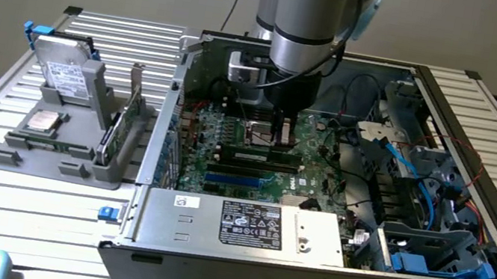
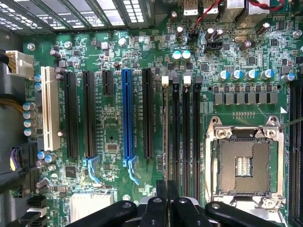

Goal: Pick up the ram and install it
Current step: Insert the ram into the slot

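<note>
The ram [image 2: 165, 132] stands edge-on in the memory slot nearest the black expansion slots, a thin green strip with a white latch at its far end. In the exterior view the ram [image 1: 260, 158] lies as a long dark stick across the middle of the motherboard, inside the open computer case. My gripper [image 2: 167, 189] is shut, its two black fingers pressed together directly over the ram's near end. From outside, the gripper [image 1: 278, 143] hangs straight down into the case just above the stick. Whether the fingertips touch the ram's edge I cannot tell.
Three empty black memory slots [image 2: 185, 137] lie beside the ram, then the open CPU socket [image 2: 246, 163]. A blue slot [image 2: 127, 118] and black slots sit on the other side. A power supply [image 1: 245, 222], drive cages with cables [image 1: 419, 206] and a grey parts fixture [image 1: 69, 125] surround the work.
</note>
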{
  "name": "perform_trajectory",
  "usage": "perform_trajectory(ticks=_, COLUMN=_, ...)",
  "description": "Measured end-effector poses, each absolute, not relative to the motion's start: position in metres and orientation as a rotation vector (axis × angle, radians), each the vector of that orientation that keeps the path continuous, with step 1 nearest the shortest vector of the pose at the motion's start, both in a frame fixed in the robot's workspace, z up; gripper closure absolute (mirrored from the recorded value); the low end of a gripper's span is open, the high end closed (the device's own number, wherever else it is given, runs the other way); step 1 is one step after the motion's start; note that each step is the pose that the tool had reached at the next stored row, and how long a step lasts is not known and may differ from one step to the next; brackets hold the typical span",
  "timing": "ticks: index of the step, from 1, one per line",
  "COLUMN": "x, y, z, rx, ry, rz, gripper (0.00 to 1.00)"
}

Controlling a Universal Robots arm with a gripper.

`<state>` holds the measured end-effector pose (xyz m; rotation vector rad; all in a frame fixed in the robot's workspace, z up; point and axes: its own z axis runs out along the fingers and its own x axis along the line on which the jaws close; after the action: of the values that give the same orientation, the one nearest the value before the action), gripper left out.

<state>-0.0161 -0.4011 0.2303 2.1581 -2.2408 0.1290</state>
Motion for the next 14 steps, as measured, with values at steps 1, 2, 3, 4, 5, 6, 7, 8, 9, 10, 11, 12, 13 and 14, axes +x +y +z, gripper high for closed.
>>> perform_trajectory(ticks=1, x=-0.0162, y=-0.4011, z=0.2303, rx=2.159, ry=-2.242, rz=0.131, gripper=0.88)
perform_trajectory(ticks=2, x=-0.0162, y=-0.401, z=0.2303, rx=2.159, ry=-2.242, rz=0.132, gripper=0.88)
perform_trajectory(ticks=3, x=-0.0162, y=-0.4009, z=0.2303, rx=2.16, ry=-2.243, rz=0.133, gripper=0.88)
perform_trajectory(ticks=4, x=-0.0162, y=-0.4007, z=0.2303, rx=2.16, ry=-2.243, rz=0.134, gripper=0.88)
perform_trajectory(ticks=5, x=-0.0162, y=-0.4004, z=0.2302, rx=2.16, ry=-2.243, rz=0.133, gripper=0.88)
perform_trajectory(ticks=6, x=-0.0163, y=-0.4004, z=0.2303, rx=2.16, ry=-2.243, rz=0.134, gripper=0.88)
perform_trajectory(ticks=7, x=-0.0163, y=-0.4004, z=0.2302, rx=2.16, ry=-2.243, rz=0.134, gripper=0.88)
perform_trajectory(ticks=8, x=-0.0163, y=-0.4004, z=0.2302, rx=2.16, ry=-2.243, rz=0.134, gripper=0.88)
perform_trajectory(ticks=9, x=-0.0163, y=-0.4004, z=0.2303, rx=2.16, ry=-2.243, rz=0.133, gripper=0.88)
perform_trajectory(ticks=10, x=-0.0164, y=-0.4004, z=0.2303, rx=2.16, ry=-2.243, rz=0.133, gripper=0.88)
perform_trajectory(ticks=11, x=-0.0164, y=-0.4004, z=0.2303, rx=2.159, ry=-2.243, rz=0.133, gripper=0.88)
perform_trajectory(ticks=12, x=-0.0164, y=-0.4004, z=0.2303, rx=2.159, ry=-2.242, rz=0.132, gripper=0.88)
perform_trajectory(ticks=13, x=-0.0164, y=-0.4004, z=0.2304, rx=2.159, ry=-2.242, rz=0.13, gripper=0.88)
perform_trajectory(ticks=14, x=-0.0163, y=-0.4004, z=0.2305, rx=2.158, ry=-2.241, rz=0.13, gripper=0.88)
